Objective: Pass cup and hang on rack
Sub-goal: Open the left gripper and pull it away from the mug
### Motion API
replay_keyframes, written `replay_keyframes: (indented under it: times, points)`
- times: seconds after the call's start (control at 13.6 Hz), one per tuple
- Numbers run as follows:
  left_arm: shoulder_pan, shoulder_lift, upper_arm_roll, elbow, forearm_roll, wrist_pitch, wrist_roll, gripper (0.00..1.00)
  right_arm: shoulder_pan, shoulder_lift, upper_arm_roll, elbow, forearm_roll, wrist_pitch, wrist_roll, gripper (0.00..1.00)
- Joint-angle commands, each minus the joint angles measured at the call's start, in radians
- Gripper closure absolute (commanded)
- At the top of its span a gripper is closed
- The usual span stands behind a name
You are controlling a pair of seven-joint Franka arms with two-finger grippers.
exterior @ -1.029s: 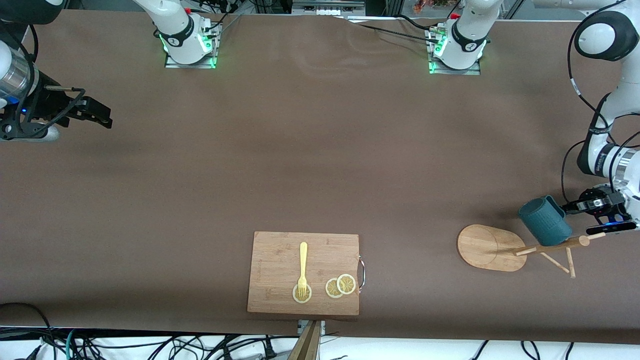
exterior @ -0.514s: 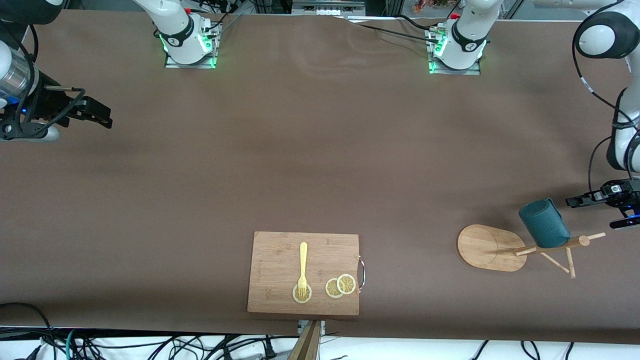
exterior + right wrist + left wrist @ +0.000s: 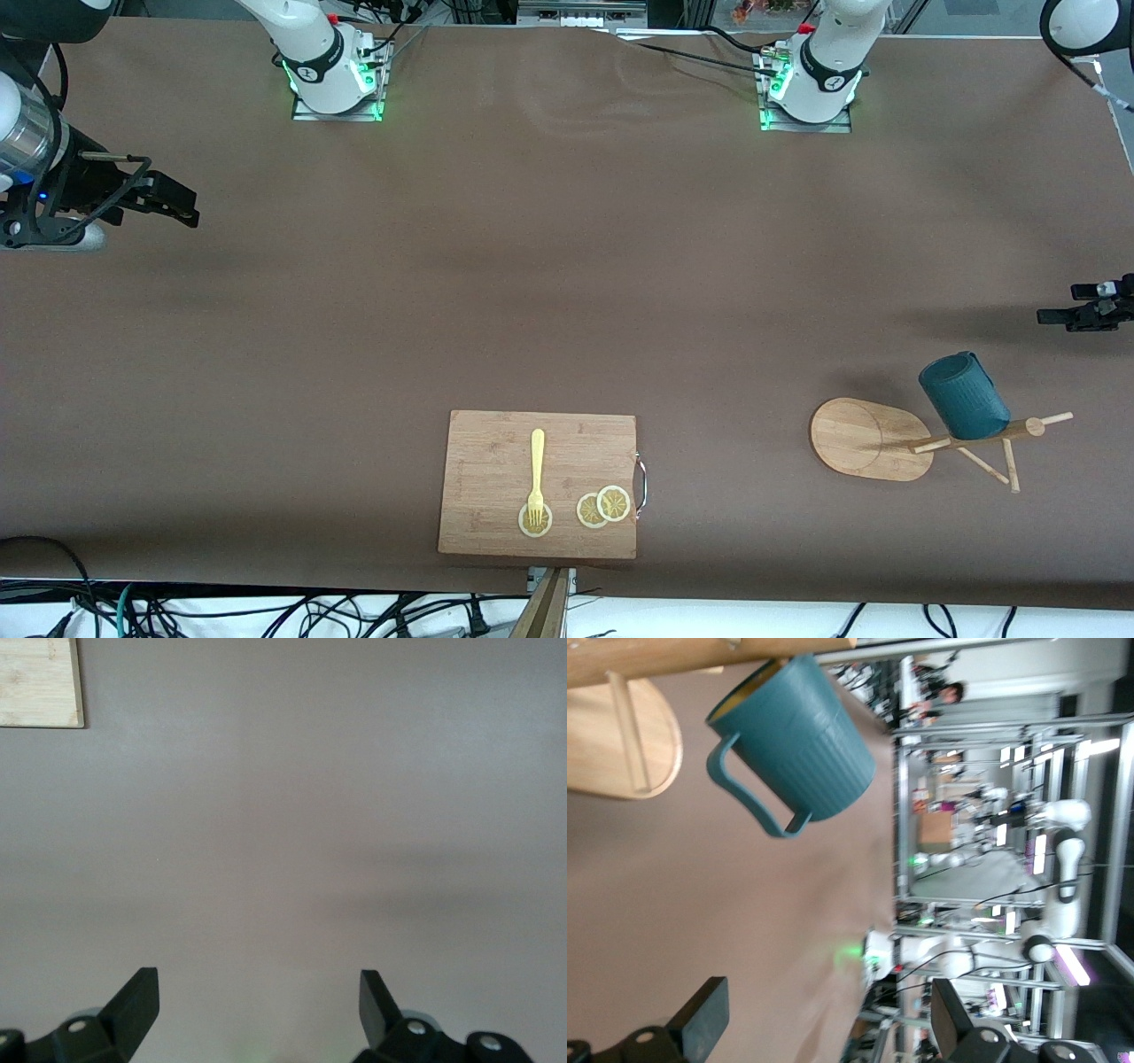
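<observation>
Hanging from a peg of the rack (image 3: pixel 873 439), the cup (image 3: pixel 964 408) already sits where the task wants it, tilted with its mouth toward the rack's oval base. No gripper touches it. In the left wrist view the cup (image 3: pixel 793 735) hangs free with its handle standing out from the side, and the rack's base (image 3: pixel 620 744) shows beside it. The left gripper (image 3: pixel 1067 315) is up in the air over bare table near the rack, at the left arm's end; its fingers (image 3: pixel 700 1019) stand wide apart and hold nothing. The right gripper (image 3: pixel 168 202) waits well apart from the rack, at the right arm's end, fingers (image 3: pixel 137 1001) spread wide and empty. Judging by this, pass and hang look finished; only pulling the left arm clear seems left.
</observation>
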Motion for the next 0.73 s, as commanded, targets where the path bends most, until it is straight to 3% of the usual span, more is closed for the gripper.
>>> replay_keyframes:
  times: [0.0,0.29,0.66]
  points:
    - [-0.074,-0.115,0.000,-0.026,0.175,0.061,0.003,0.00,-0.004,0.006,0.006,0.020,0.013,-0.019,0.010,0.00]
    - [-0.242,-0.257,0.000,-0.032,0.388,0.119,0.000,0.00,-0.004,0.004,0.006,0.020,0.013,-0.019,0.010,0.00]
    - [-0.448,-0.334,0.000,-0.023,0.666,0.138,-0.002,0.00,-0.002,0.006,0.006,0.020,0.013,-0.018,0.010,0.00]
